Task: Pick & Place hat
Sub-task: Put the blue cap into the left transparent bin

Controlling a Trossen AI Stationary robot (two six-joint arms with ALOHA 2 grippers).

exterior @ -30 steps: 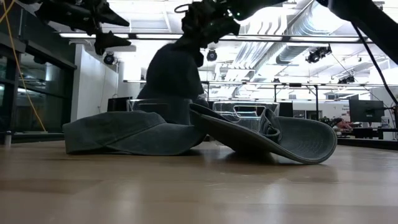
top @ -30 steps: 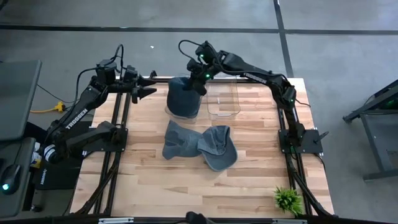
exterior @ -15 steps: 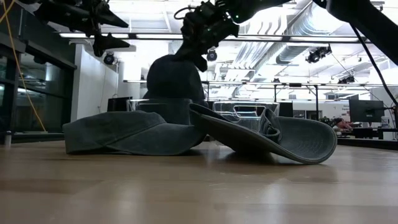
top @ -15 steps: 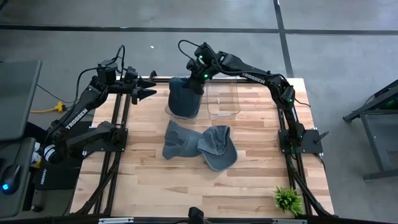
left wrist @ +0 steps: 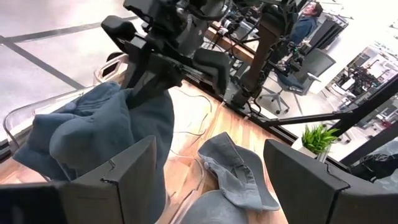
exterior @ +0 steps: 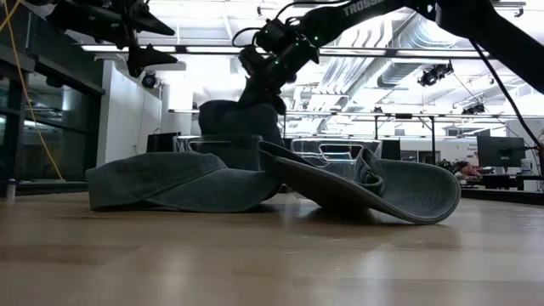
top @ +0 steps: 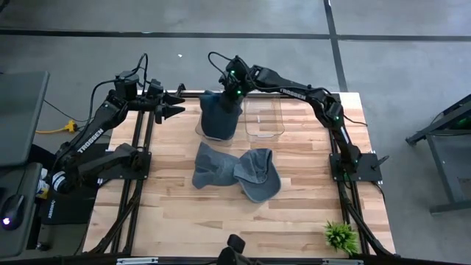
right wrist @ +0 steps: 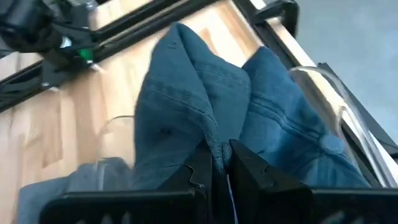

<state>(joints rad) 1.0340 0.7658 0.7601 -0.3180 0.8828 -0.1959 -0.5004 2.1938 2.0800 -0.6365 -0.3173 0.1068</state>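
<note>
A blue denim hat (top: pixel 218 116) hangs, crumpled, from my right gripper (top: pixel 234 94) at the table's far side. Its lower part sits inside a clear bin (top: pixel 200 131). In the low view this hat (exterior: pixel 236 127) shows behind two more denim hats. One of them (top: pixel 212 168) lies flat on the table's middle and the other (top: pixel 259 174) lies beside it, its edge over the first. My left gripper (top: pixel 179 102) hovers open at the far left, pointing at the bin, with nothing between its fingers. My right gripper pinches a raised, seamed fold of the hat's cloth (right wrist: pixel 212 138) between its two fingers (right wrist: pixel 199 171). It comes from above, slanting down toward the table's left. The hat hangs slack below the fingers, with its lower part down in the clear bin (right wrist: pixel 349 115).
A second clear bin (top: pixel 265 120) stands just right of the first. A small green plant (top: pixel 341 236) is at the near right corner. The black frame rails (top: pixel 140 147) run along both sides of the wooden table. Bare wood lies toward the near edge.
My right gripper has gone down and a little toward the table's left, tipping its fingers more steeply down. The hat has sunk with it into the clear bin, and its top stands lower and more crumpled than before.
</note>
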